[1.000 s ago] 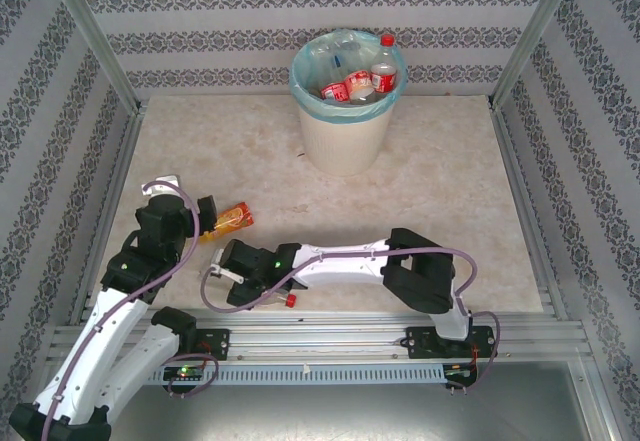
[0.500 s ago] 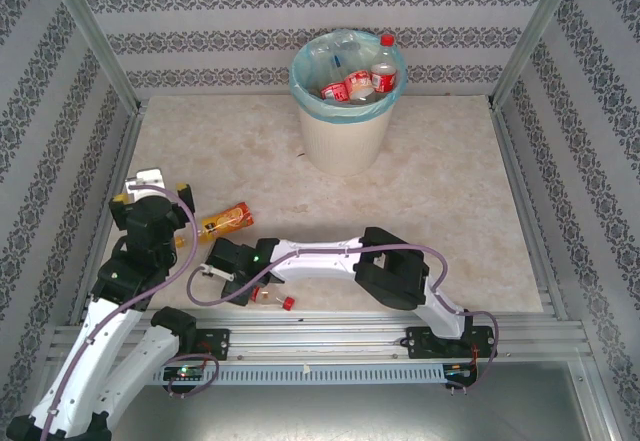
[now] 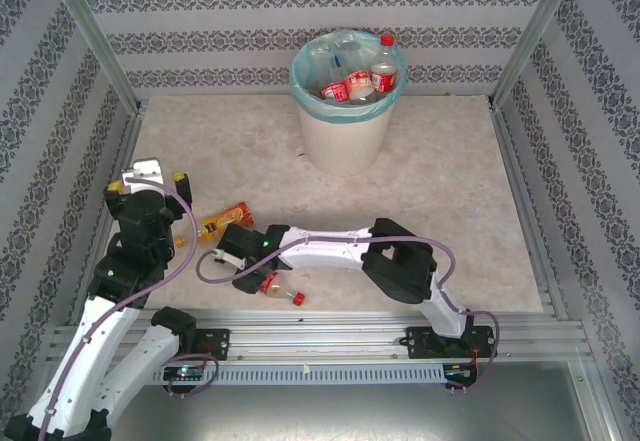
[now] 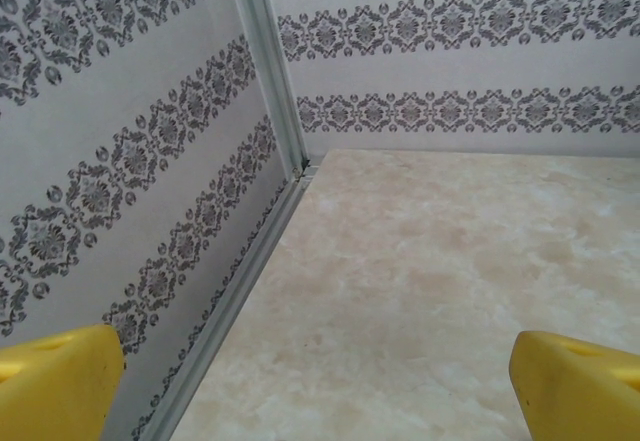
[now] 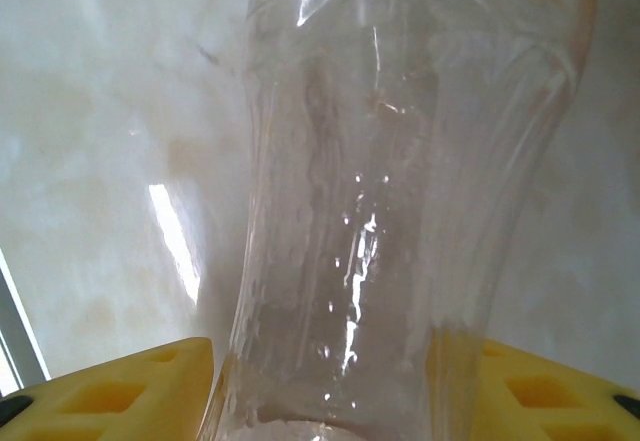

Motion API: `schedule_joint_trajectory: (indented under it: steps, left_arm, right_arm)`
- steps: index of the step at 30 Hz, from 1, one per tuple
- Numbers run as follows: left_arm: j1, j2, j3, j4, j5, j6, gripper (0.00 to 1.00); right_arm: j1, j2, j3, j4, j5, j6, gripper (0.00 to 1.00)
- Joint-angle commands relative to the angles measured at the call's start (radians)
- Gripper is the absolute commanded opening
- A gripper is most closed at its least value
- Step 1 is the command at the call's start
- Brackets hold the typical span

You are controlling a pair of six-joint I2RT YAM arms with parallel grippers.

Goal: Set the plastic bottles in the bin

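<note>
Starting at the left edge of the table (image 3: 450,191), the left gripper (image 3: 148,181) is fully released, its jaws spread wide with nothing between them. In the left wrist view the left gripper (image 4: 320,381) faces the far left corner; its yellow fingers (image 4: 60,381) sit at the lower corners, with bare tabletop and the patterned wall (image 4: 100,161) between them.

Just right of that gripper, the orange-labelled bottle (image 3: 222,221) lies on its side on the table, apart from both grippers.

Right of it, near the front edge, the right gripper (image 3: 265,283) is lowered over the red-capped bottle (image 3: 285,293), which lies on its side with the cap pointing right. In the right wrist view the right gripper (image 5: 345,401) has a yellow finger against each side of the clear body of the red-capped bottle (image 5: 360,211), so it is grasping this bottle.

Further right and at the far side of the table stands the bin (image 3: 345,141), upright, with its turquoise liner (image 3: 300,91) folded over the rim. A cluster of bottles (image 3: 350,86) rests inside, and one with a red cap stands above the rim at the right.
</note>
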Motion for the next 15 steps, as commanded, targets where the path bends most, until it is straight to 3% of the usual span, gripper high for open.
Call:
schedule_joint_trajectory:
  steps: [1, 7, 12, 15]
  left_arm:
    - [-0.007, 0.025, 0.047, 0.044, 0.049, 0.019, 1.00]
    - [-0.007, 0.115, 0.117, 0.054, 0.158, 0.012, 1.00]
    - [-0.007, 0.263, 0.234, 0.058, 0.337, -0.003, 1.00]
    - [-0.009, 0.354, 0.312, 0.069, 0.440, -0.020, 0.99]
  right_arm:
    - [-0.033, -0.120, -0.068, -0.008, 0.000, 0.040, 0.53]
    - [-0.109, -0.380, -0.158, 0.023, 0.071, 0.037, 0.49]
    - [-0.210, -0.603, -0.118, 0.081, 0.199, -0.063, 0.46]
    - [-0.288, -0.679, -0.079, 0.215, 0.243, -0.145, 0.45]
